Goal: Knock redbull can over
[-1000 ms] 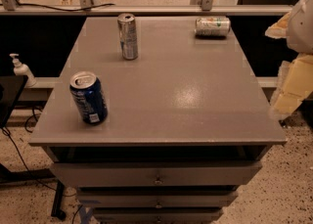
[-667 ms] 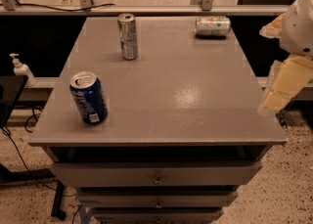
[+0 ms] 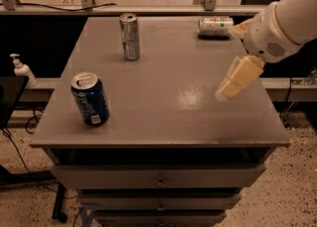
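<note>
The redbull can (image 3: 130,36) is tall, slim and silver and stands upright at the back of the grey table (image 3: 158,117), left of centre. My gripper (image 3: 233,82) hangs over the right part of the table on a white arm coming in from the upper right. It is well to the right of the redbull can and nearer the front. It holds nothing.
A wider dark-blue can (image 3: 90,98) stands at the front left. A pale can with red marks (image 3: 215,26) lies on its side at the back right, just behind the arm. A soap dispenser (image 3: 22,71) stands left of the table. Drawers sit under the tabletop.
The arm has moved left from the table's right edge to over the tabletop. The cans have not moved.
</note>
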`<state>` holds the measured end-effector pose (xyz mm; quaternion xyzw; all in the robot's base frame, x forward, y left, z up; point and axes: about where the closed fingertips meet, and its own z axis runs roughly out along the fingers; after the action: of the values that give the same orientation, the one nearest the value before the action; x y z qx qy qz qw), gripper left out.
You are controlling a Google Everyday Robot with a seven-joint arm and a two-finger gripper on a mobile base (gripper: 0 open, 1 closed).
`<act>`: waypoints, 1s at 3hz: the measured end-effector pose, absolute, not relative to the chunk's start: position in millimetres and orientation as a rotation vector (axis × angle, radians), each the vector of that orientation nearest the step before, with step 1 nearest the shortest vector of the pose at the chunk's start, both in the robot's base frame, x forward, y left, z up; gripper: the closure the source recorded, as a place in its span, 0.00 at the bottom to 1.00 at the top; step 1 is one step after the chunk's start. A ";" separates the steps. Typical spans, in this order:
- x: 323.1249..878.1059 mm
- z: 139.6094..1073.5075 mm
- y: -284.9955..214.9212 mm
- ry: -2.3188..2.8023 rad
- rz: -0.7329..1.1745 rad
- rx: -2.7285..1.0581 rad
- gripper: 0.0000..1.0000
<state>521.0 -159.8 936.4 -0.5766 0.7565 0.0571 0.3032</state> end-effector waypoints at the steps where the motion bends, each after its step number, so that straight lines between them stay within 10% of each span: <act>1: 549.5 921.6 -123.5 1.912 0.312 -1.457 0.00; 3: 565.8 909.1 -82.4 1.830 0.468 -1.391 0.00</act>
<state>565.8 -82.4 909.1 -0.5468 0.7191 0.1837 0.3875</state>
